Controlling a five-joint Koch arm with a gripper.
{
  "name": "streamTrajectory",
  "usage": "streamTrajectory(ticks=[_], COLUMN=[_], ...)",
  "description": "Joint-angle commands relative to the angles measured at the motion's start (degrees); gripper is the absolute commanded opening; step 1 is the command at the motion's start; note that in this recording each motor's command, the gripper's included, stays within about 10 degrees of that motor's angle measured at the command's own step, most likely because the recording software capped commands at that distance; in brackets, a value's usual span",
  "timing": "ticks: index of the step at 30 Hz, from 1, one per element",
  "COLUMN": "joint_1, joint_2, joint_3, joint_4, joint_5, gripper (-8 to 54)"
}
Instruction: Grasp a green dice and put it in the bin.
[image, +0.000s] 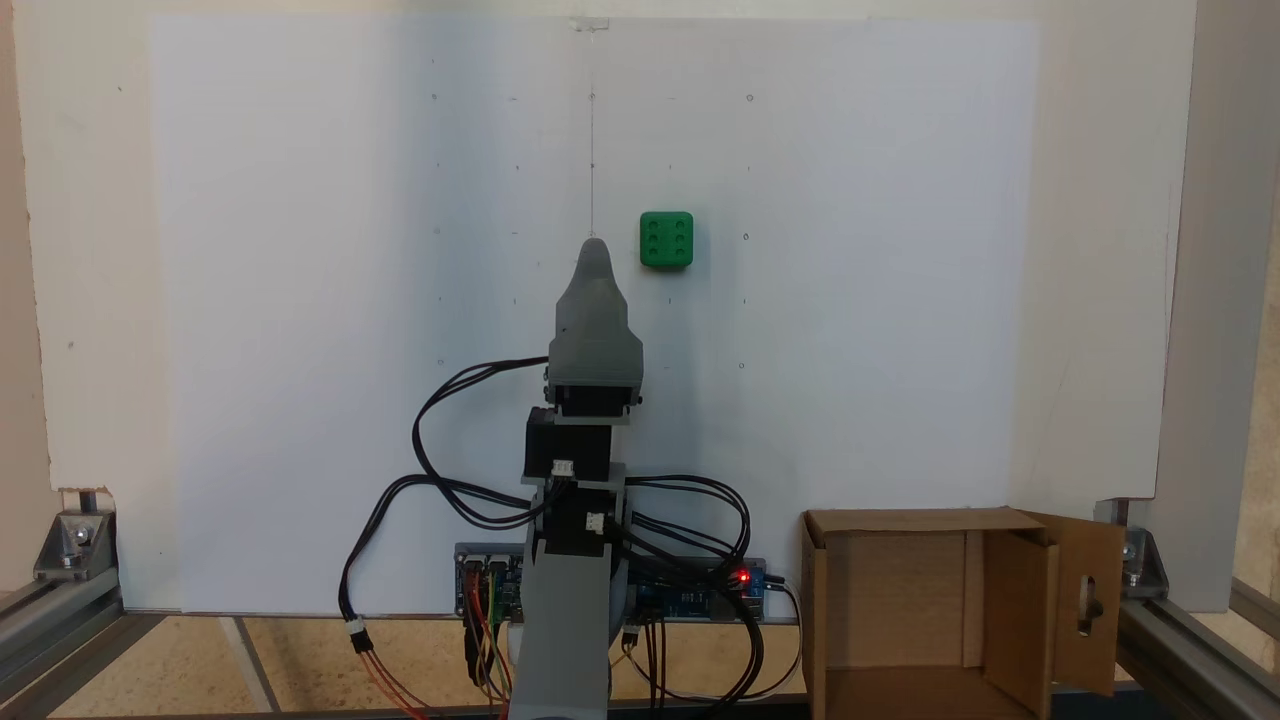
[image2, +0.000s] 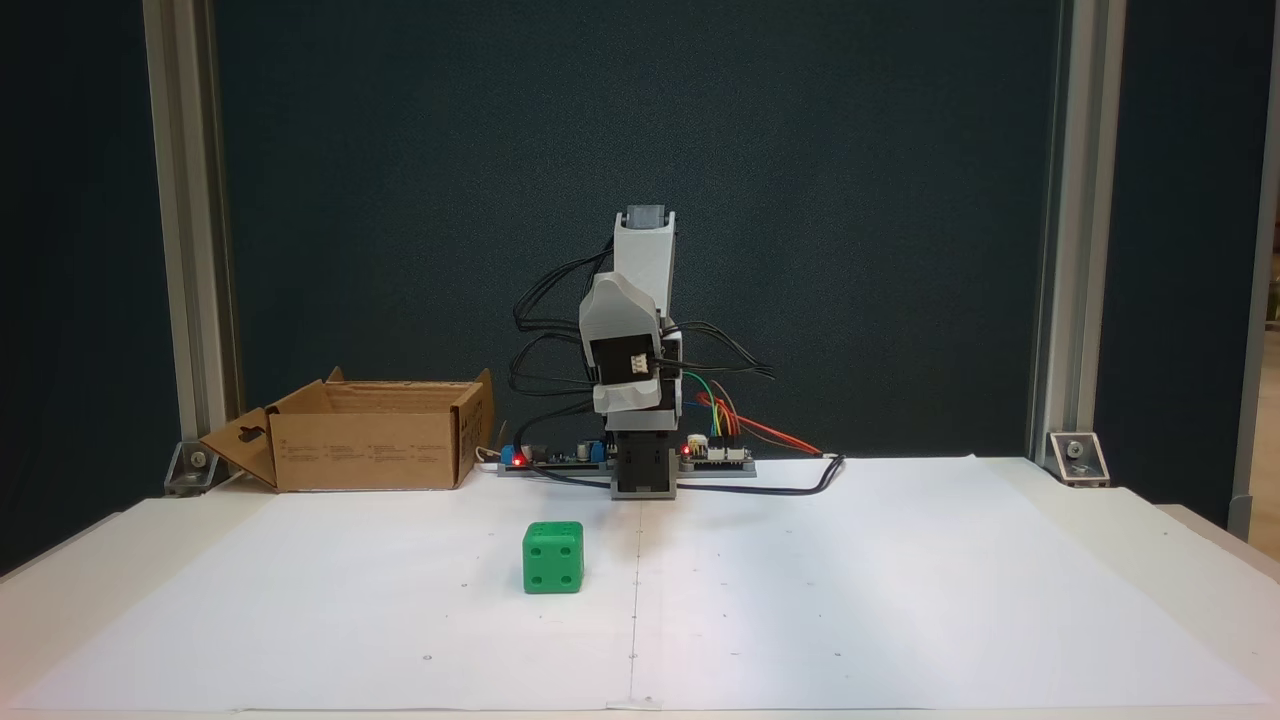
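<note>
- green dice (image: 666, 240) alone on white paper (image: 300, 300), six up; well apart from bin (image: 905, 600)
- gripper (image: 594, 250) folded above base; only one tip visible, grip state unclear
- advice: open wide, descend square over cube faces

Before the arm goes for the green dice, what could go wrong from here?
1. The green dice sits off to one side of where the gripper points, so a straight reach would likely miss or nudge it.
2. On the smooth white paper it could slide away if touched by one jaw first.
3. The bin has raised flaps; a low carry might knock the dice against them.
</note>
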Motion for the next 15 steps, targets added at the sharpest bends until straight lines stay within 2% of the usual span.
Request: streamTrajectory(ticks=[1, 15], joint_1=[0.0, -1.05], joint_2=[6.42, 6.5], joint_3=[2.72, 2.72], joint_4=[-0.53, -0.62], joint_5=[-1.23, -1.23], gripper=[43.8, 43.8])
